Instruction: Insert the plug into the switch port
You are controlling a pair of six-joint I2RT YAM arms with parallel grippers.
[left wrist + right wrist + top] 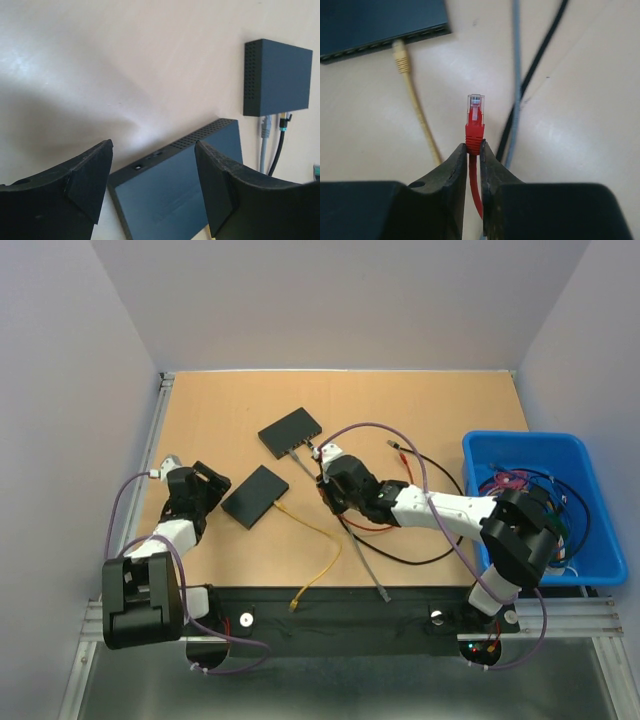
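While the R fingers (452, 172) pinch the red boot of the clear-tipped red plug (475, 110), the plug sits over the tan wood bench (580, 125), near but apart from the flat black switch box (375, 25). L fingers (85, 175) stand wide, gripping nothing, approx. facing that box.

1. Ahead of the right gripper (474, 147) and its red plug (475, 107), bare table (440, 410) runs up to the near switch (380, 30).
2. The yellow cable (415, 105) lies just left of that lane. A grey cable (516, 75) and a black cable (540, 55) crowd it on the right.
3. The left gripper (152, 150) hangs with its jaws wide apart at the near switch's other end, with open tabletop beyond.
4. The far switch (277, 77) stands apart from the near one.
5. A blue bin (520, 438) walls off the table's right edge.
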